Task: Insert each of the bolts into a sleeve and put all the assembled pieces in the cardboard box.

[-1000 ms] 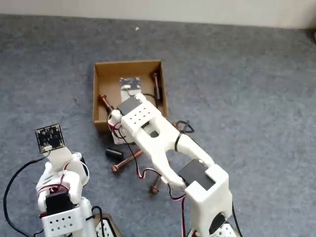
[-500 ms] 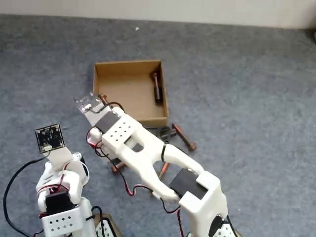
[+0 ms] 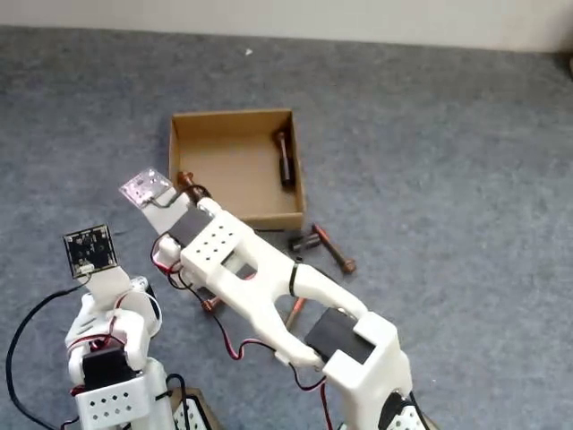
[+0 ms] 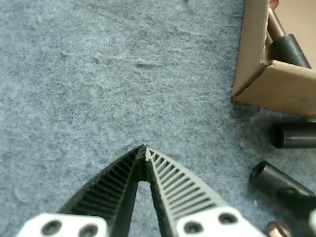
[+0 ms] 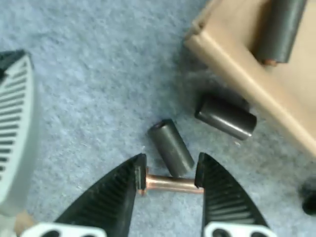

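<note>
The right gripper (image 5: pixel 170 159) stands part-way open, low over the carpet (image 5: pixel 89 74) just outside the cardboard box (image 5: pixel 232 66). A copper bolt (image 5: pixel 170 183) spans the gap between its fingers; whether they press on it I cannot tell. A dark sleeve (image 5: pixel 172 147) lies just beside that bolt, and a second sleeve (image 5: pixel 226 117) lies nearer the box wall. Inside the box rests an assembled piece (image 3: pixel 285 159). The left gripper (image 4: pixel 145 149) is closed on nothing, off the box's corner.
</note>
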`<state>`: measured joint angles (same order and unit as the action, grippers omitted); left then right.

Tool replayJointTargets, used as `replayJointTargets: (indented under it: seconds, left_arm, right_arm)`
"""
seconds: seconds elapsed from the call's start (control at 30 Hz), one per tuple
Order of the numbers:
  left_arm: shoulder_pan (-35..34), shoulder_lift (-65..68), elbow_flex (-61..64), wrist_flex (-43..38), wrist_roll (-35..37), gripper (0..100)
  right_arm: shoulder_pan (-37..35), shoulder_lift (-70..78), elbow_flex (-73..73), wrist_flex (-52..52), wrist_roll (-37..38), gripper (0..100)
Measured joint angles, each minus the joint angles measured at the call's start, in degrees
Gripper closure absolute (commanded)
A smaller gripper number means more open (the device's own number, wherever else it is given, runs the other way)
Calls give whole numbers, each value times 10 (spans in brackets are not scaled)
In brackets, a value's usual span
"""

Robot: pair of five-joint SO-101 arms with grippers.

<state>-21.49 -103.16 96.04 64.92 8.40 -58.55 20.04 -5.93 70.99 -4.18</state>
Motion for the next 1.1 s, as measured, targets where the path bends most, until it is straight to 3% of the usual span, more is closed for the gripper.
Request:
replayJointTargets:
  seconds: [0.33,0.5,0.77,1.1]
  left_arm:
    - [0,0,0,0,0,993]
    - [0,0,0,-2,0,993]
    - [0,0,0,-2,0,993]
    - [0,0,0,-2,0,993]
  right_arm:
    - [-1,106,-24,-4,1,839]
    - [15,110,-33,-4,1,998]
    - [47,108,-49,33,1,995]
    - [134,-62,-48,163,1,995]
